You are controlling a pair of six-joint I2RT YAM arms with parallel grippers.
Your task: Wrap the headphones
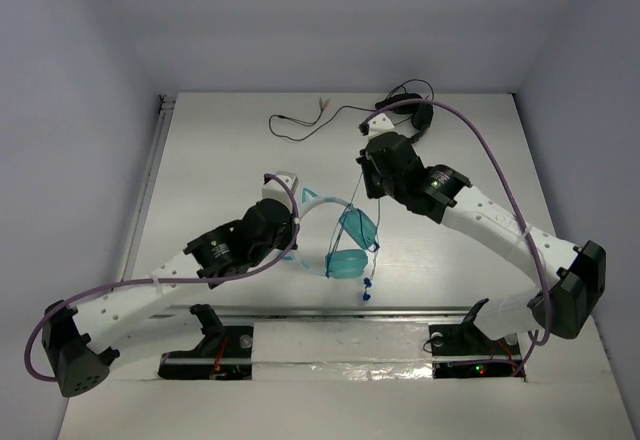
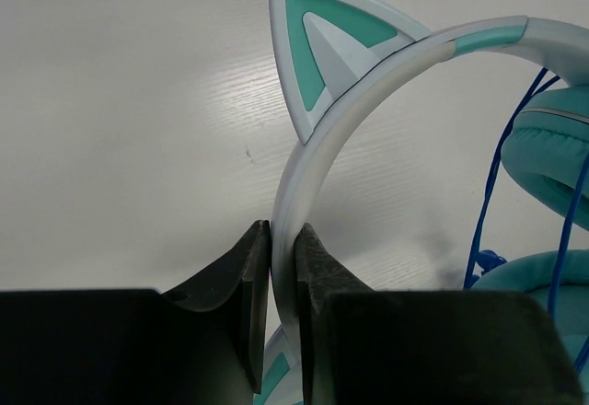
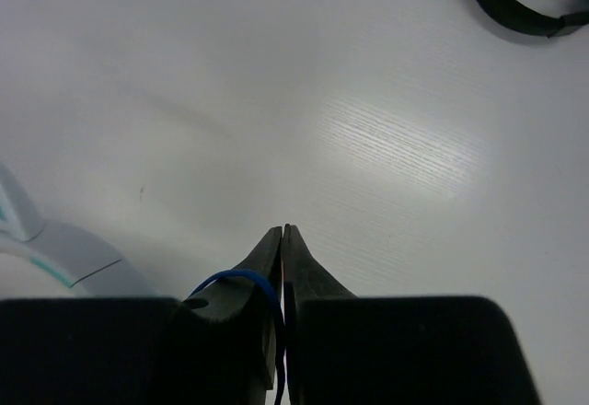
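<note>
The teal headphones (image 1: 348, 240) are held above mid table, ear cups to the right, pale headband (image 1: 318, 198) to the left. My left gripper (image 1: 292, 198) is shut on the headband; in the left wrist view the band (image 2: 368, 83) passes between my fingers (image 2: 248, 267), below a cat-ear point (image 2: 317, 41), with the ear cups (image 2: 552, 156) at right. The thin blue cable (image 1: 369, 282) hangs by the cups and runs up to my right gripper (image 1: 365, 162). In the right wrist view that gripper (image 3: 282, 232) is shut on the blue cable (image 3: 241, 276), lifted above the table.
Black headphones (image 1: 415, 112) lie at the back right, just behind my right gripper, and their black cable (image 1: 300, 125) trails left across the back of the table. Their rim shows in the right wrist view (image 3: 515, 5). White walls enclose the table on three sides.
</note>
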